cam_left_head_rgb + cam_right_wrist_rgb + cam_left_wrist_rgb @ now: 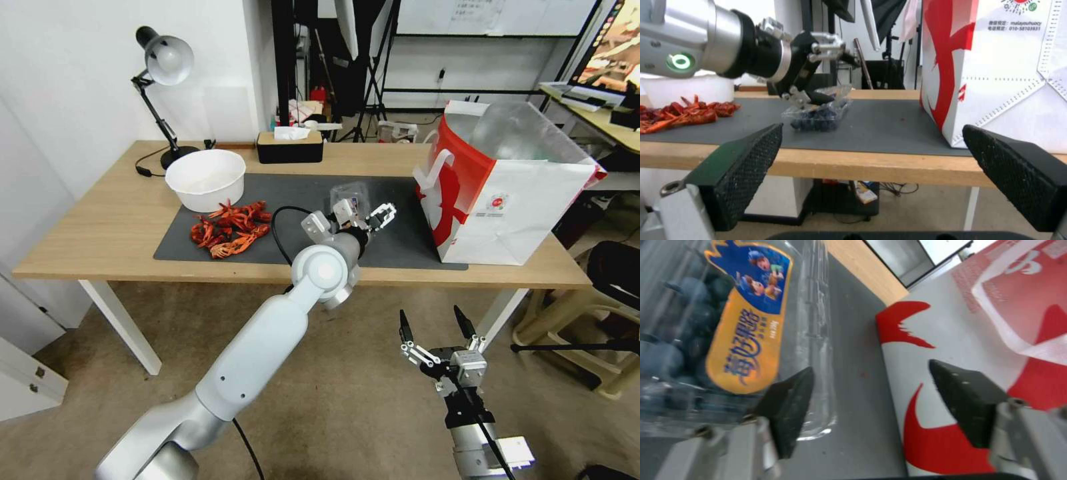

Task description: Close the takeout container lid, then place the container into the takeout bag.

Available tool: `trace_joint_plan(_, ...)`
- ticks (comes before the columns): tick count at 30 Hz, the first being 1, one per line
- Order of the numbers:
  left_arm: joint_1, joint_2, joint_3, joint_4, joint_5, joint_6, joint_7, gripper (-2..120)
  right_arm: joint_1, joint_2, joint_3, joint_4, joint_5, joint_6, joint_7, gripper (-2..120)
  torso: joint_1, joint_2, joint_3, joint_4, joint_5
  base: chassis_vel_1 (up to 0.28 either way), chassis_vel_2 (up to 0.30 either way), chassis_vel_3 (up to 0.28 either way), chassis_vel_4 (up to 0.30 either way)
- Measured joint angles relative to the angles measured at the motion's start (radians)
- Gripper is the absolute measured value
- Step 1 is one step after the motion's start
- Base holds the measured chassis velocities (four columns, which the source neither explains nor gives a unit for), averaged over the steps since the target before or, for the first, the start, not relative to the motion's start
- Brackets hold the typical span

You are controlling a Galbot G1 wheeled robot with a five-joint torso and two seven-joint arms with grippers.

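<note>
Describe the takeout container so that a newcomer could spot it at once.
On the dark grey mat covering the wooden table, look between the pile of red crayfish and the large white-and-red paper bag. The small clear plastic clamshell box of dark blueberries sits there under the open left gripper, the only transparent item on the mat.

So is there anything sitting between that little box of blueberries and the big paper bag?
Nothing visible. The takeout container sits on the dark mat with bare mat between it and the takeout bag. The left gripper is open at the container.
</note>
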Motion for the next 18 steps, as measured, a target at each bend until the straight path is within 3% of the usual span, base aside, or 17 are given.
trace_joint_plan(6, -0.003, 0.014, 0.004, 0.004, 0.012, 0.000, -0.012, 41, 0.023, -0.014, -0.001, 0.013, 0.036, -0.026, -0.003, 100, 0.000, 0.000, 0.000, 0.0001, 0.0000, 0.000, 0.000, 0.000, 0.000)
trace_joint_plan(10, -0.003, 0.017, 0.005, 0.003, 0.012, 0.000, -0.015, 32, 0.037, -0.023, 0.001, 0.018, 0.061, -0.040, -0.005, 100, 0.000, 0.000, 0.000, 0.0000, 0.0000, 0.000, 0.000, 0.000, 0.000)
trace_joint_plan(18, 0.001, 0.021, 0.002, 0.000, 0.011, -0.003, -0.019, 4, 0.122, -0.080, 0.015, 0.052, 0.251, -0.121, -0.028, 100, 0.000, 0.000, 0.000, -0.0001, 0.0000, 0.000, 0.000, 0.000, 0.000)
